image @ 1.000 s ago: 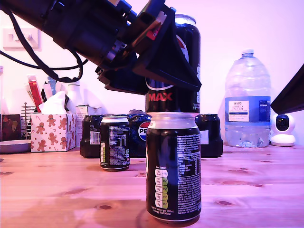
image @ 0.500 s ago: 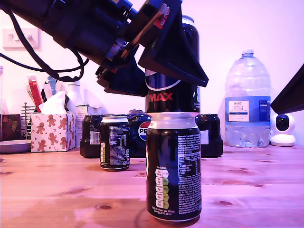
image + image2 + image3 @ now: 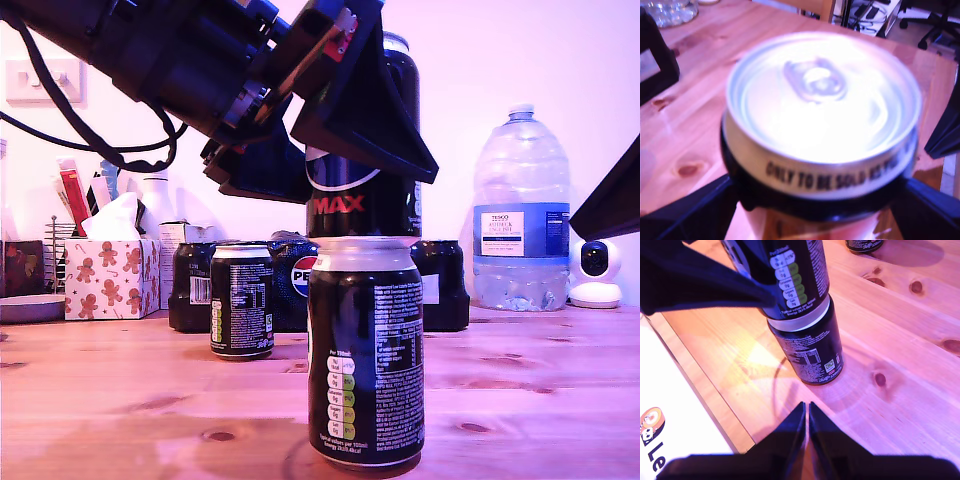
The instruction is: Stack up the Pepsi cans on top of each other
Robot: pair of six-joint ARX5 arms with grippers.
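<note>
- Now the step in hand looks like seating the upper can [image 3: 362, 205] on the lower can [image 3: 365, 355]: my first gripper [image 3: 345, 130] is clamped on the upper can's body, and in the exterior view the base of that can sits on, or just above, the lower one's silver rim.
- To do it well, I judge the upper can should be brought dead upright and centred before the jaws let go; in the second wrist view its base [image 3: 800, 315] looks a little off to one side of the lower can [image 3: 807, 352], so a small sideways correction seems wise.
- Opening slowly and lifting straight away should keep the pads from dragging the can over.
- My second gripper [image 3: 806, 412] hangs with its fingertips together over the table [image 3: 520, 400], near the stack but not touching it.
- The cans are small and black, with silver rims; "MAX" shows on the upper one, white nutrition text and coloured patches on the lower.
- The first wrist view shows the held can's bright lid [image 3: 820, 95] and pull tab, rather blurred.
- A third can [image 3: 241, 300] stands alone further back, toward the exterior view's left, well apart from the stack.
</note>
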